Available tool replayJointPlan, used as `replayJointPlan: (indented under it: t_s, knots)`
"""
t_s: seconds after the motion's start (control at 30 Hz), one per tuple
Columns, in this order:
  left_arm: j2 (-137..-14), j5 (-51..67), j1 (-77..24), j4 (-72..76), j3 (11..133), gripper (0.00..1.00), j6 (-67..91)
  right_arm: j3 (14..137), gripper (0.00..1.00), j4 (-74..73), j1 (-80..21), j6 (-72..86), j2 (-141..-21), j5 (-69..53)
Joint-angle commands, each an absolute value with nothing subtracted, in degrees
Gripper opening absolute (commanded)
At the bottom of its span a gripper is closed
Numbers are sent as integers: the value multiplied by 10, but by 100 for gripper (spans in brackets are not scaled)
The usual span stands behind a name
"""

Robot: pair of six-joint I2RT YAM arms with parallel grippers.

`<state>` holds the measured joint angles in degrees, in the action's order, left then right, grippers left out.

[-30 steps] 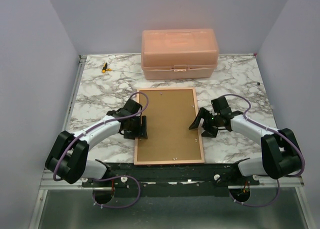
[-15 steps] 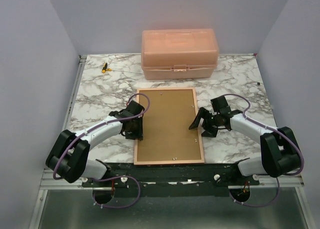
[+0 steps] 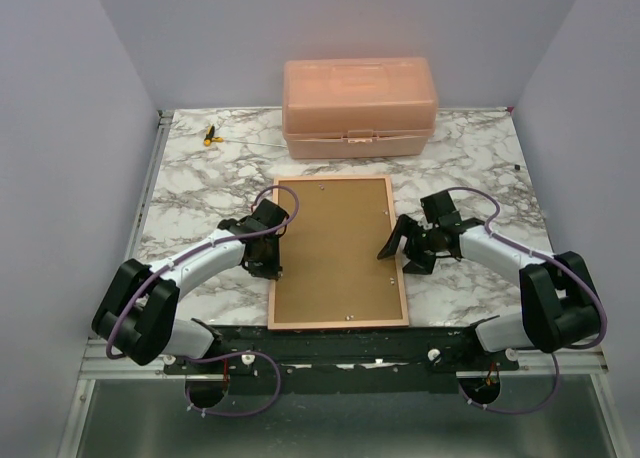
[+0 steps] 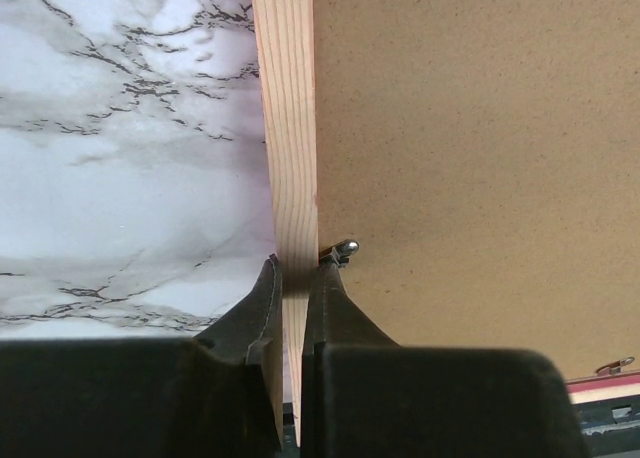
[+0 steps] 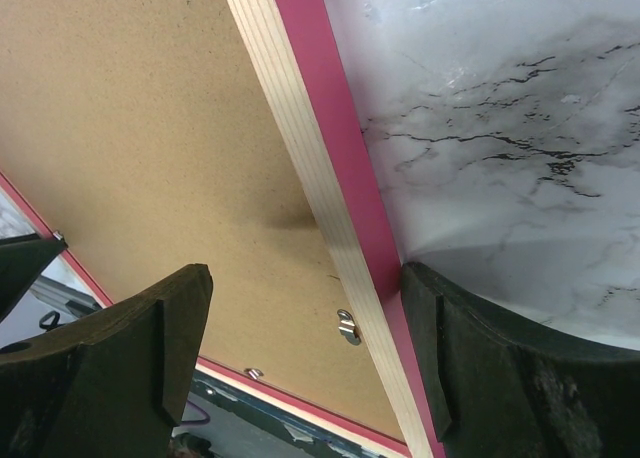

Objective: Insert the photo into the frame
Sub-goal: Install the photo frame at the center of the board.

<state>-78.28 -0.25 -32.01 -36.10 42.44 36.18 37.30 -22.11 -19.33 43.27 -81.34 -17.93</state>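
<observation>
Little of the task could be confirmed: the frame lay face-down just before the pink box, backing board on, photo unseen, left gripper clenched on its left rail, right gripper spread astride its right.

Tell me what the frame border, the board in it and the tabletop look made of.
Frame: light wood with visible straight grain, unvarnished-looking back; outer edge painted pinkish-red. Backing board: brown, speckled, matte fibreboard, probably hardboard. Tabletop: smooth marble pattern, possibly only a printed film.
</observation>
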Motion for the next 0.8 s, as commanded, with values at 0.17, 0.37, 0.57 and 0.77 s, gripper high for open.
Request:
replayJointPlan:
  t_s: [0.17, 0.37, 0.57, 0.77]
  knots:
    - [-743, 0, -325, -380, 442, 50, 374, 338, 85, -308, -215, 404, -868, -124]
    - [-712, -17, -321, -427, 466, 71, 388, 351, 85, -311, -229, 403, -882, -120]
    - [-712, -18, -317, -437, 471, 73, 385, 388, 85, -310, -264, 409, -914, -111]
    - [-703, -16, -315, -442, 476, 73, 383, 438, 84, -330, -324, 416, -950, -76]
